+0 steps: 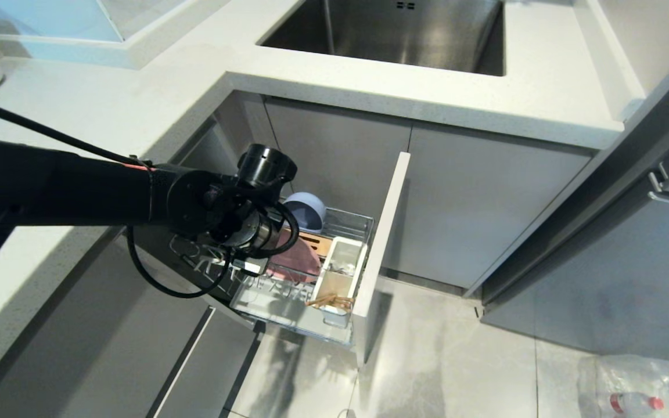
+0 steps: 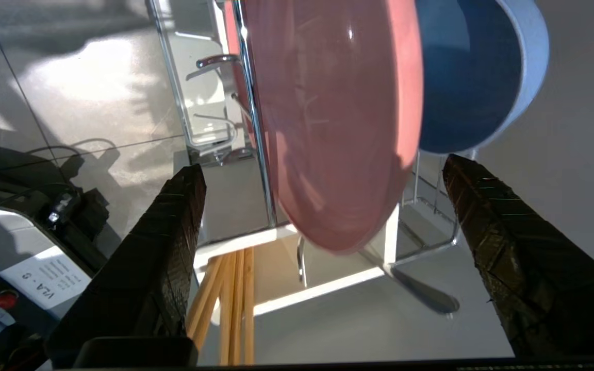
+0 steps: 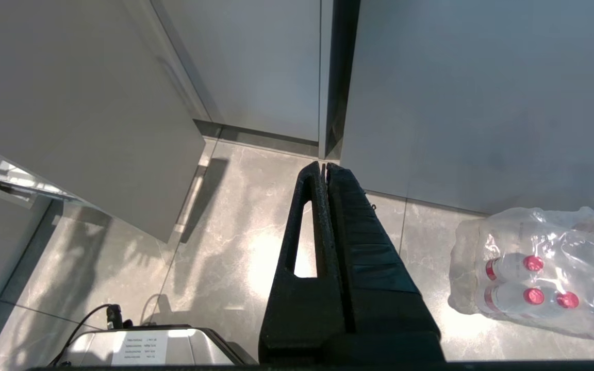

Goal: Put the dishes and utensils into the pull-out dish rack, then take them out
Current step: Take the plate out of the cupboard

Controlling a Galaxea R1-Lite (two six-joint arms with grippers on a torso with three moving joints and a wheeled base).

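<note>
While my left gripper [image 2: 323, 175] is hovering wide open, the pink plate [image 2: 338, 123] is standing on edge between my fingers [image 2: 168, 232], untouched, in the dish rack [image 1: 353, 219], blue bowl [image 2: 475, 77] just beyond.

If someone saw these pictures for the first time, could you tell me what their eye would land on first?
Probably the pink plate standing on edge in the pulled-out dish rack below the sink counter, with the pale blue bowl right behind it. The open left claw hangs just above the plate, gripping nothing. Wooden chopsticks stick out of the rack's white caddy.
</note>
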